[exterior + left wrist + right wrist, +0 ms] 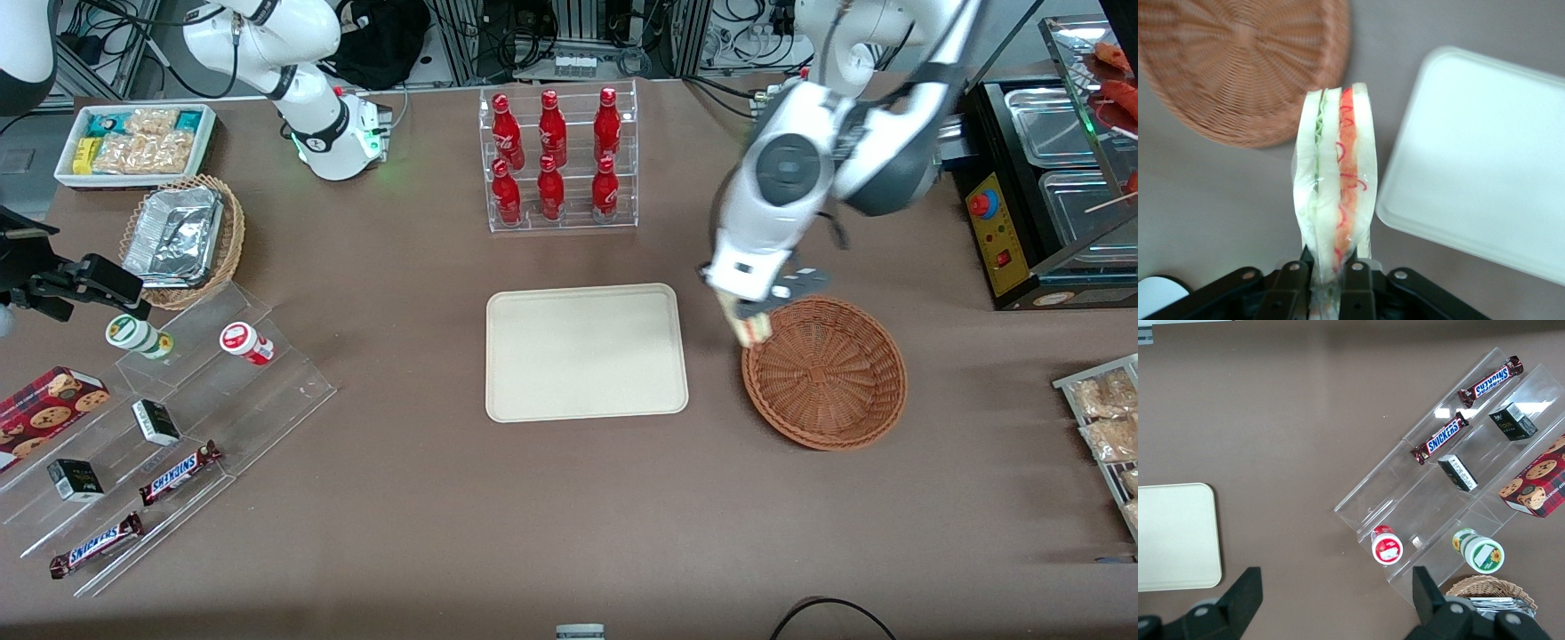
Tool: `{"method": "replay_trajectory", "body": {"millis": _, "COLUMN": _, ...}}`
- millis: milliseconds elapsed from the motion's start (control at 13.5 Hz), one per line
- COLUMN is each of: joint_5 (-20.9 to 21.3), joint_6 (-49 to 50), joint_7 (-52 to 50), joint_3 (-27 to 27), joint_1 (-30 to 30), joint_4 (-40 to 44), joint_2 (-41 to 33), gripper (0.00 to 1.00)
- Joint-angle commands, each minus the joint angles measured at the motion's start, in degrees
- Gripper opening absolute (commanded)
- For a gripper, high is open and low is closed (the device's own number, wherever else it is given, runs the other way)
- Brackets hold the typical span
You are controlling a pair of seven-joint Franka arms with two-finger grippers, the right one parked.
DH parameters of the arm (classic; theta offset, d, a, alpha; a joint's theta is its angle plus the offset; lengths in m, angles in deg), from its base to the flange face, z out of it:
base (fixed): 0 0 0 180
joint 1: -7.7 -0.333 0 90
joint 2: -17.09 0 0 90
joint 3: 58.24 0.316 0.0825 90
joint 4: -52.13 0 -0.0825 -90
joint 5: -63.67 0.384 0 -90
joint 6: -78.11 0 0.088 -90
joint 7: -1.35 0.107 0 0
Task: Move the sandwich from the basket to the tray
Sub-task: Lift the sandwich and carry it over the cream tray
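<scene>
I see the black tool (pixel 1331 283) gripping my sandwich (pixel 1336 193): pale white bread with green and red-orange stripes of filling. The basket (pixel 827 373) is reddish-brown wicker woven in a radial pattern. The tray (pixel 585 352) is plain cream-beige, and the table (pixel 427 498) is dull brown.

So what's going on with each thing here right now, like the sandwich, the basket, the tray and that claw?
Sandwich: wrapped in clear film, held on edge in the air, above the table between basket and tray.
Gripper: shut on the sandwich, raised over the basket's rim nearest the tray.
Basket: empty, upright on the table.
Tray: empty, flat on the table.
Cola bottles: upright, capped, six in their clear rack.
</scene>
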Motion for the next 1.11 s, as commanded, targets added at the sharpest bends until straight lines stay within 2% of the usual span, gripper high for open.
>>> {"method": "replay_trajectory", "body": {"millis": 0, "joint_5": 0.9, "joint_6": -0.6, "joint_7": -1.5, "joint_3": 0.6, "joint_1": 6.5, "joint_4": 8.6, "joint_2": 9.0, "gripper": 0.12}}
{"method": "replay_trajectory", "body": {"millis": 222, "joint_5": 2.2, "joint_6": -4.2, "joint_7": -3.8, "joint_3": 0.7, "joint_1": 12.3, "joint_4": 15.0, "joint_2": 18.2, "gripper": 0.13}}
{"method": "replay_trajectory", "body": {"millis": 443, "joint_5": 2.7, "joint_6": -10.4, "joint_7": -5.4, "joint_3": 0.7, "joint_1": 14.1, "joint_4": 14.8, "joint_2": 20.8, "gripper": 0.13}}
{"method": "replay_trajectory", "body": {"millis": 1034, "joint_5": 2.6, "joint_6": -12.8, "joint_7": -4.7, "joint_3": 0.6, "joint_1": 15.7, "joint_4": 14.6, "joint_2": 23.9, "gripper": 0.13}}
